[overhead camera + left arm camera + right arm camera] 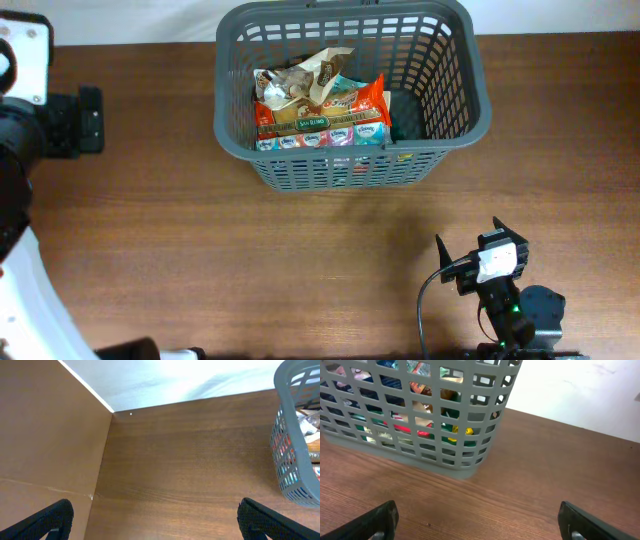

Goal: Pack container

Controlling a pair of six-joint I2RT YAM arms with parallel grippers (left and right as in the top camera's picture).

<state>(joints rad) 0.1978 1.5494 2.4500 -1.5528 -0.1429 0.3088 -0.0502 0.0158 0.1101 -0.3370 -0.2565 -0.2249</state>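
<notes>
With the container at far centre holding snack packets and my left gripper and right gripper both spread wide and empty, I judge packing finished unless another item appears.

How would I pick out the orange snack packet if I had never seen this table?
A big grey lattice basket stands at the far edge of the brown wooden table. In its left and middle part lie snack packets; yours is the bright orange-red packet with a row of small pictures along its near edge. The brown and cream packet overlapping it lacks that orange.
</notes>
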